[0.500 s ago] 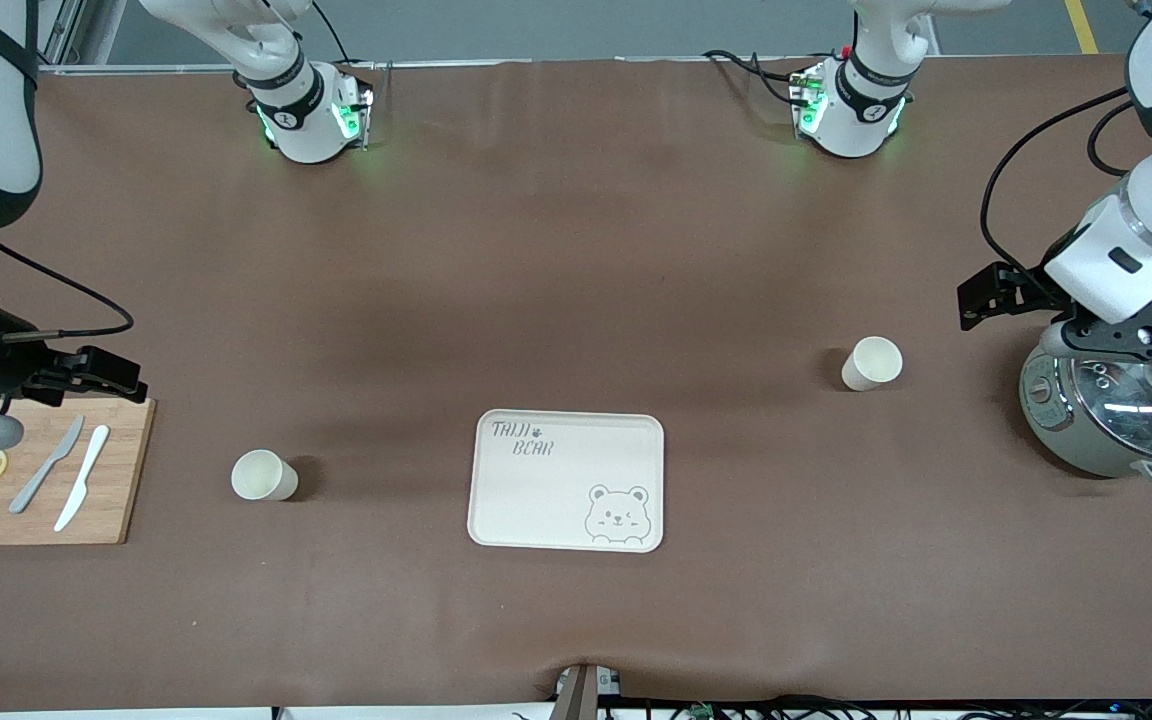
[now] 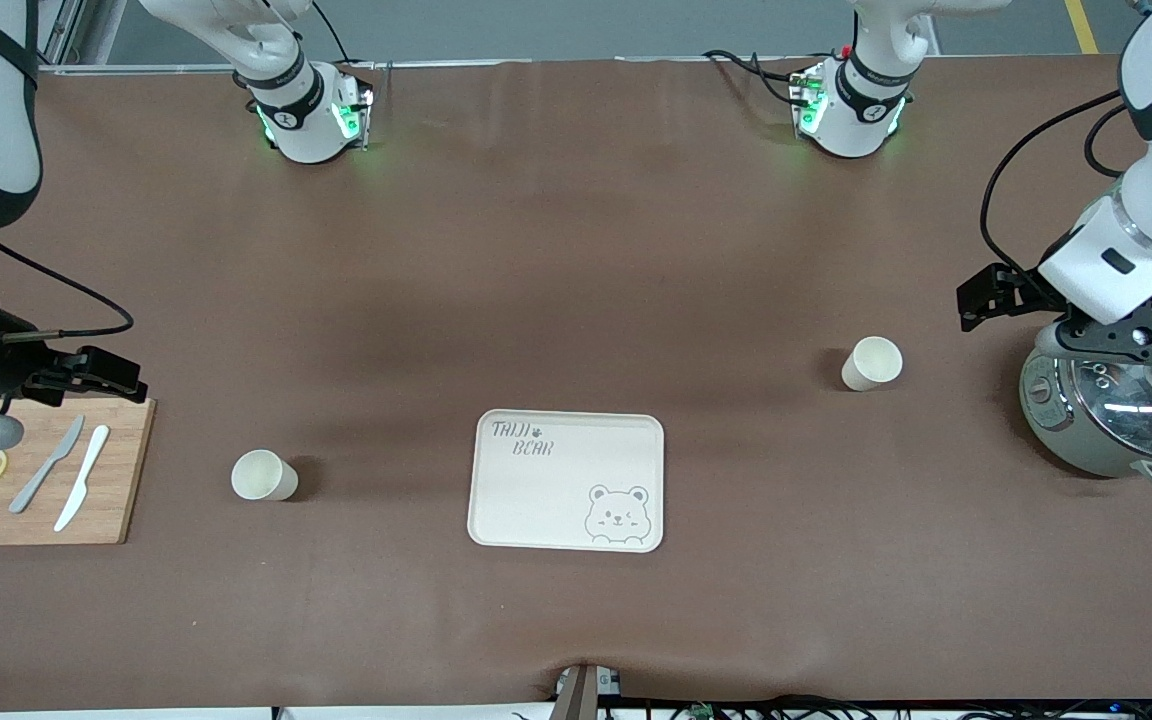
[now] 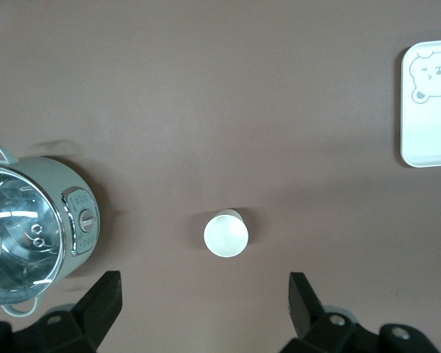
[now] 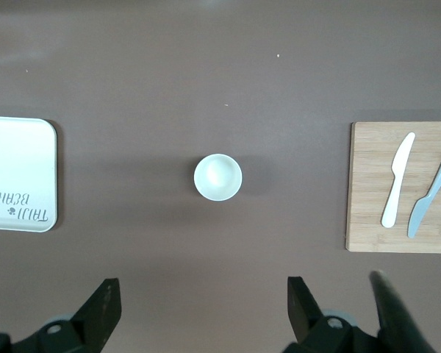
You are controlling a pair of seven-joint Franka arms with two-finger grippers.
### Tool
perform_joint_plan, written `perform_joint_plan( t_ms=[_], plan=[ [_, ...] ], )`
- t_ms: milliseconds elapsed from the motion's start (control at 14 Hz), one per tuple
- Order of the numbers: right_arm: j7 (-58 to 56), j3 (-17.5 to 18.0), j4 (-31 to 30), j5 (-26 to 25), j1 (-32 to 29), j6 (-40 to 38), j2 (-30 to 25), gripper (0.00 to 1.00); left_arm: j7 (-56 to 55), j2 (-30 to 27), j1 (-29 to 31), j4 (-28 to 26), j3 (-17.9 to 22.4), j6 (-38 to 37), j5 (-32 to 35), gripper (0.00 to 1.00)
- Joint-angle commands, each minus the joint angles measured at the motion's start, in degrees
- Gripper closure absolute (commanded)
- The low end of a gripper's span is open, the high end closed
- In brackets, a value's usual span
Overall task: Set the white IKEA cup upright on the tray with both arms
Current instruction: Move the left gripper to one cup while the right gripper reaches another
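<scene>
The cream tray [image 2: 566, 480] with "TAIJI BEAR" lettering and a winking bear lies mid-table, with nothing on it. One white cup [image 2: 263, 476] stands upright toward the right arm's end, and another white cup [image 2: 872, 363] stands upright toward the left arm's end. My left gripper [image 3: 204, 294] is open and empty, high over the table between a pot and that cup [image 3: 226, 234]. My right gripper [image 4: 203, 298] is open and empty, high up near a cutting board, with the other cup [image 4: 217, 177] below it. An edge of the tray shows in each wrist view [image 3: 428, 103] [image 4: 18, 173].
A grey-green cooker pot with a glass lid [image 2: 1106, 410] [image 3: 29, 228] stands at the left arm's end. A wooden cutting board [image 2: 46, 475] [image 4: 400, 187] with two knives and lemon slices lies at the right arm's end. Brown cloth covers the table.
The left hand has shifted very slightly over the pot. The cups, tray and right arm have not moved.
</scene>
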Motion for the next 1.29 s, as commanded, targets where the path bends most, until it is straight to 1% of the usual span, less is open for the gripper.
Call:
perform_joint_plan(
  t_ms=[0,143,214,286,429,500,643,714,857,929,1071,1214],
  plan=[
    [1.20,0.22,0.47,-0.93,0.10,-0.85,-0.48,0.00,0.65,-0.21,0.35,-1.15,-0.87,-0.03,0.93,0.00],
    [1.20,0.22,0.47,-0.93,0.10,-0.85,-0.48,0.00,0.65,-1.52,0.62,-6.07,-0.87,3.29,0.40,0.00],
    [1.12,0.22,0.47,-0.93,0.10,-0.85,-0.48,0.00,0.65,-2.57,0.62,-9.48,-0.87,5.84,0.23,0.00],
    [1.12,0.22,0.47,-0.93,0.10,-0.76,-0.48,0.00,0.56,-4.50,0.80,-13.78,-0.87,9.34,-0.12,0.00],
    [1.03,0.31,0.47,-2.06,0.10,-0.50,-0.39,0.00,0.56,-7.76,1.32,-21.96,-0.43,16.29,-3.18,0.00],
    [1.03,0.31,0.30,-3.11,0.10,-0.15,-0.30,0.00,0.74,-8.38,1.85,-24.00,-0.43,17.63,-3.46,0.00],
    [0.86,0.31,0.03,-3.56,0.01,0.64,0.31,0.00,1.00,-8.56,1.94,-27.52,-0.43,18.77,-3.55,0.00],
    [0.68,0.31,-0.32,-3.48,-0.08,1.95,0.49,0.00,1.09,-9.43,2.03,-29.97,-0.43,20.96,-3.55,0.00],
    [0.41,0.31,-0.85,-3.48,-0.17,2.93,1.36,0.00,1.70,-11.45,2.99,-36.91,-0.43,27.10,-3.55,0.00],
    [0.41,0.31,-1.72,-3.56,-0.08,4.06,1.54,0.00,3.01,-11.81,3.08,-39.46,-0.43,29.74,-3.64,0.00],
    [0.33,0.31,-5.83,-3.74,-0.07,9.41,1.45,0.00,4.95,-11.81,3.96,-43.34,-0.43,34.40,-3.64,0.00],
    [0.15,0.31,-8.57,-3.74,-0.43,12.94,1.54,0.00,6.88,-11.47,5.01,-47.47,-0.43,40.64,-4.52,0.00]
  ],
)
